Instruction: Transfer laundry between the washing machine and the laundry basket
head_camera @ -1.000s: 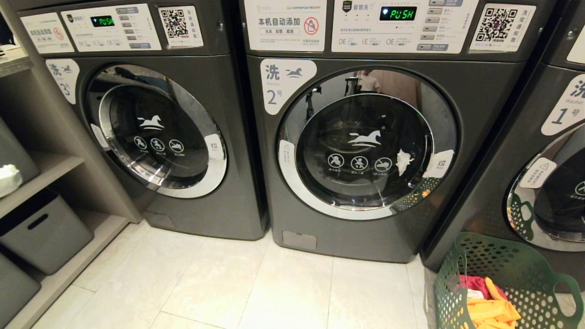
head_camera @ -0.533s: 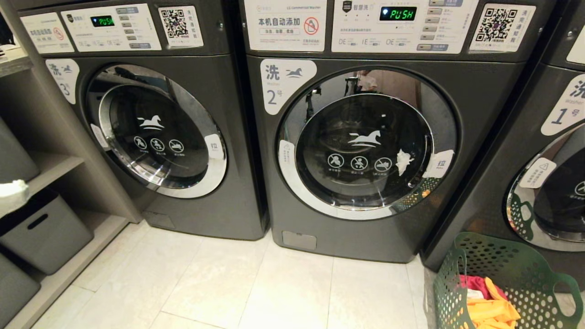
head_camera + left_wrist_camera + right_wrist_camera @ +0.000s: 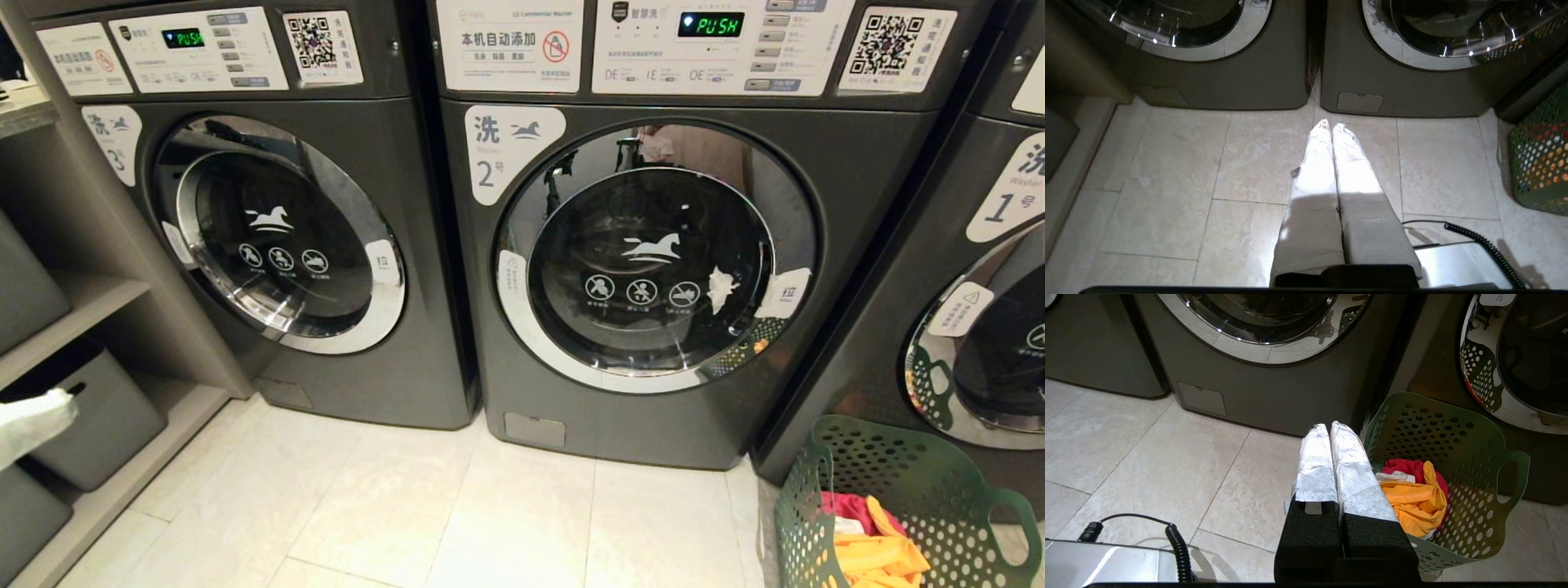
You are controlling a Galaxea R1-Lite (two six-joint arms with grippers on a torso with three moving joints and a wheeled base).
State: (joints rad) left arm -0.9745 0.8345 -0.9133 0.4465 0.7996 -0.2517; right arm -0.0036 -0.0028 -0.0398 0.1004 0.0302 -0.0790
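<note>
Laundry [image 3: 1414,490] is lying in the laundry basket [image 3: 1453,428], a red-pink garment at the back, a white one beside it and an orange-yellow one on top. Neither set of jaws is gripping any of it: the jaws of the left gripper [image 3: 1329,124] are pressing flat together with nothing between them, and the jaws of the right gripper [image 3: 1326,426] are doing the same. Both pairs of fingers are wearing white cloth wrapping. The left gripper is hanging over the pale floor tiles [image 3: 1257,155], pointing at the seam between two washers, and in the head view only its white tip [image 3: 33,420] is showing at the left edge, in front of a grey bin [image 3: 98,416] on a low shelf. The right gripper is hovering just beside the basket's near rim, apart from the clothes.

Further out, the basket is standing on the floor at the right, in front of the washer labelled 1 [image 3: 980,269]. The washing machine [image 3: 653,261], labelled 2, is facing the robot with its round chrome-rimmed door closed and its green display [image 3: 710,24] reading PUSH. The washer labelled 3 [image 3: 277,237] is standing to its left, door also closed.
</note>
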